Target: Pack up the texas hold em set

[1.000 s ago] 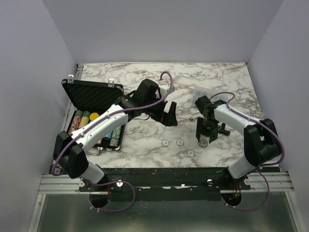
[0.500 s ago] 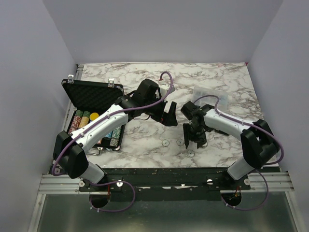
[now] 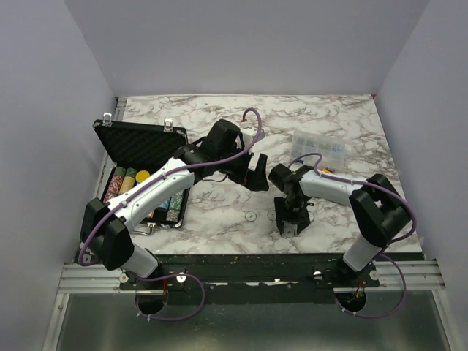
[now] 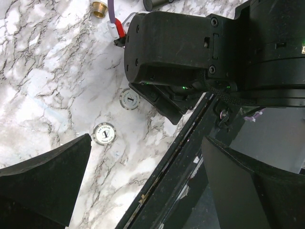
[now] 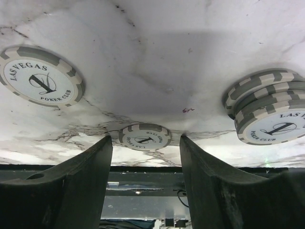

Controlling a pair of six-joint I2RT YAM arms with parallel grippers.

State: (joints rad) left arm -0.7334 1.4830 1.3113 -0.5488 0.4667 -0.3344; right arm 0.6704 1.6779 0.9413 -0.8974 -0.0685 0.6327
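Observation:
The black case lies open at the left with rows of coloured chips in it. My left gripper hangs open and empty above the table middle; its fingers show in the left wrist view. My right gripper is down at the table near the front edge. It is open, and its fingertips stand either side of a flat white chip. Another white chip lies to one side and a short stack of white chips to the other. One white chip lies apart. The red card box is out of view.
A clear plastic compartment box sits at the back right. A brass fitting lies on the marble by the right arm. The black front rail runs close in front of the right gripper. Two white chips show below the left wrist.
My right gripper has moved left and toward the front edge, down over the white chips. The left arm has not moved.

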